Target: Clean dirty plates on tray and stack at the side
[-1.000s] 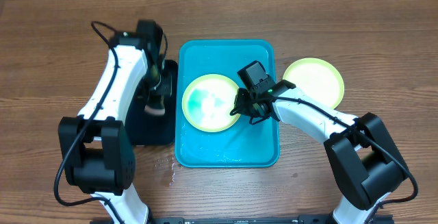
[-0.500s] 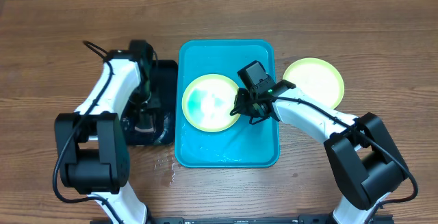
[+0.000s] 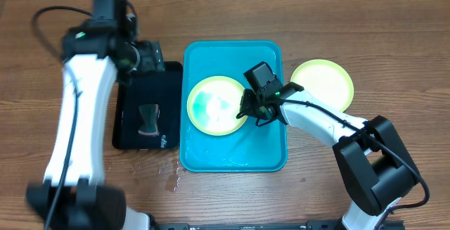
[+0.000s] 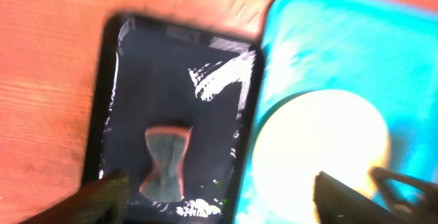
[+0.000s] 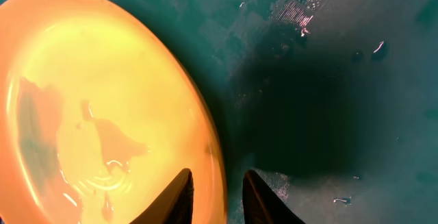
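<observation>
Wooden table carries everything. The turquoise tray sits mid-table as the wash area, its floor wet. The black tray lies against its left edge, probably as a tool rest. One yellow-green plate lies flat in the turquoise tray, nearer its left and far edges. A second plate sits on the table just off the tray's far right corner, which reads as the stacking spot. Can't tell if it's one plate or two. A sponge lies loose in the black tray, toward its near edge, with nothing holding it. The left gripper hangs above the black tray with jaws wide apart and empty. The right gripper is at the right rim of the plate in the tray, my guess to steady or lift it. Overhead gives the layout but hides both jaws. The left wrist view shows the spread fingers with the sponge lying well below them. The right wrist view shows the fingertips astride the plate's rim, narrowly apart — pinching or just straddling, I can't tell.
</observation>
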Available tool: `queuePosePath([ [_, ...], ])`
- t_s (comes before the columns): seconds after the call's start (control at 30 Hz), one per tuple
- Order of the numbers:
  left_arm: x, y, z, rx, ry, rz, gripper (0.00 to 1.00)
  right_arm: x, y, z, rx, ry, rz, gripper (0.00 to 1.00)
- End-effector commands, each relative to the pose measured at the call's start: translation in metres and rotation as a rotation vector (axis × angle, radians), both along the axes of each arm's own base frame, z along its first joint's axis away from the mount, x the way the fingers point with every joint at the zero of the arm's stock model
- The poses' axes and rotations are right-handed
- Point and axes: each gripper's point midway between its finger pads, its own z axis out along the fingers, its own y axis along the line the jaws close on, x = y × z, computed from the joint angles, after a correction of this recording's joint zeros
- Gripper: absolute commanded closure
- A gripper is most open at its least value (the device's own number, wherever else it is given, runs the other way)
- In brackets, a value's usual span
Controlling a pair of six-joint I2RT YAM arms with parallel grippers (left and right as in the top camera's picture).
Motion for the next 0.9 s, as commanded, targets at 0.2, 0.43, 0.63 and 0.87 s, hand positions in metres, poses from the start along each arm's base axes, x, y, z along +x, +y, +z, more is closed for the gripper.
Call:
queuePosePath([
  [0.2,-0.039,0.016,0.11,-0.049,-0.321,0.052,0.0,-0.001,-0.007,-0.007,-0.033,-0.007,-0.05,0.78],
  [0.43,-0.045,0.015,0.114,-0.049,-0.329,0.051,0.0,0.0,-0.005,-0.021,-0.028,0.014,-0.07,0.84],
  [0.63,-0.042,0.015,0.109,-0.05,-0.314,0.051,0.0,0.011,-0.002,-0.013,0.007,-0.008,-0.078,0.96],
  [0.87,-0.041,0.015,0.107,-0.05,-0.308,0.051,0.0,0.039,-0.02,0.055,-0.001,0.002,-0.092,0.96],
])
